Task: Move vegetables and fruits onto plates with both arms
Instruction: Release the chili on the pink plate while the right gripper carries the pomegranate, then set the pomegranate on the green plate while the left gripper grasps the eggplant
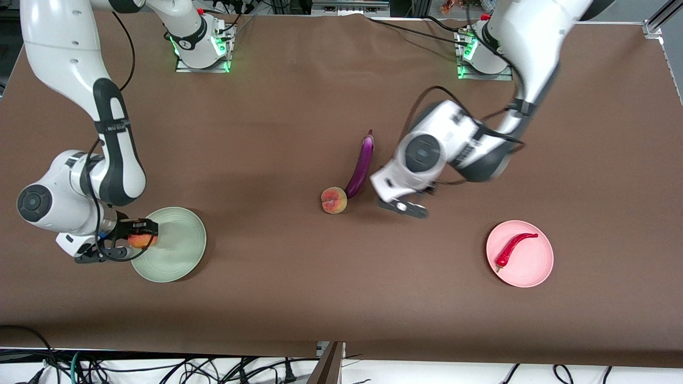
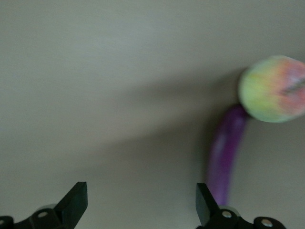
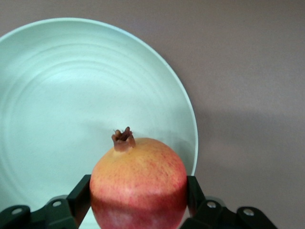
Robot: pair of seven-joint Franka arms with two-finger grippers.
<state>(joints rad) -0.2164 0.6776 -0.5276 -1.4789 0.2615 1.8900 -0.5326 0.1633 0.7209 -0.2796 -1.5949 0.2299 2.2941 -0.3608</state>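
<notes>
My right gripper (image 1: 140, 233) is shut on the red-yellow fruit (image 1: 142, 240) with a small nub and holds it over the rim of the pale green plate (image 1: 179, 250). The right wrist view shows the fruit (image 3: 138, 181) between the fingers, above the plate (image 3: 71, 95). My left gripper (image 1: 404, 207) is open and empty over the table, beside the purple eggplant (image 1: 361, 165) and the peach (image 1: 334, 200). Both show blurred in the left wrist view, the eggplant (image 2: 224, 157) and the peach (image 2: 274, 88). The red chili (image 1: 512, 248) lies on the pale pink plate (image 1: 528, 269).
The brown table (image 1: 277, 288) runs to a front edge with cables below it. The two arm bases stand at the farthest edge from the front camera.
</notes>
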